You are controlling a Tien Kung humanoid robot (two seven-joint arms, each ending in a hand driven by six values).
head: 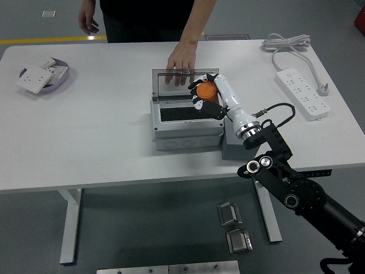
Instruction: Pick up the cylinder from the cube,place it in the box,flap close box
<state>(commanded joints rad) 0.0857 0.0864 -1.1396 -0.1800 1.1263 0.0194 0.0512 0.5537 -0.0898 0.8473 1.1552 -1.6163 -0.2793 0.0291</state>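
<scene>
My right hand (205, 95) is shut on the orange cylinder (206, 91) and holds it in the air over the right part of the grey box (185, 127). The box's dark opening (183, 113) faces up and its clear lid (182, 85) stands upright behind it. A person at the far side rests one hand (181, 61) on the lid's top edge. The grey cube (239, 145) sits just right of the box, partly hidden by my forearm, with nothing on top. My left hand is out of view.
A white power strip (305, 94) with its coiled cable lies at the far right. At the far left a purple dish (45, 77) holds white wall sockets. The person's other hand (88, 20) hangs beyond the table's far edge.
</scene>
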